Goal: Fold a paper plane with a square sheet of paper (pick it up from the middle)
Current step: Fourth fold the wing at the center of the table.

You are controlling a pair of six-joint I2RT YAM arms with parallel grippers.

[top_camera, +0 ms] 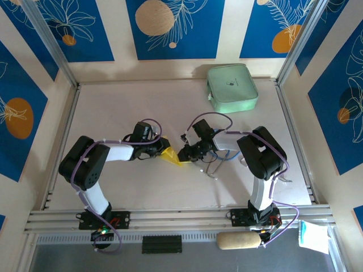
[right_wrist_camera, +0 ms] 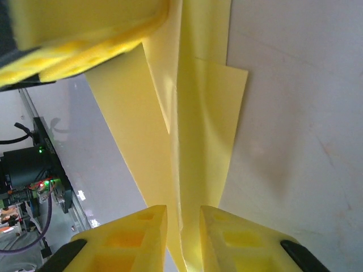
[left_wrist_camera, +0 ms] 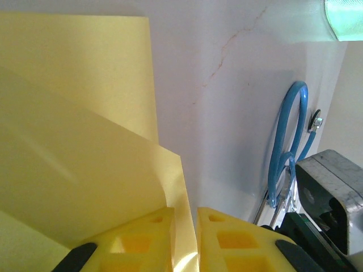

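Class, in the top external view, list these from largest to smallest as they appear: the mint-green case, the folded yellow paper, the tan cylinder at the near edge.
1. mint-green case
2. tan cylinder
3. folded yellow paper, only partly visible

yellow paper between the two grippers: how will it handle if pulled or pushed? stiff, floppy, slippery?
Likely floppy: the yellow paper bows and its flaps stand apart between the left gripper and right gripper. Probably very light, so a push would buckle or slide it. Layers are thin at the fingers, so it may slip or tear under a tug.
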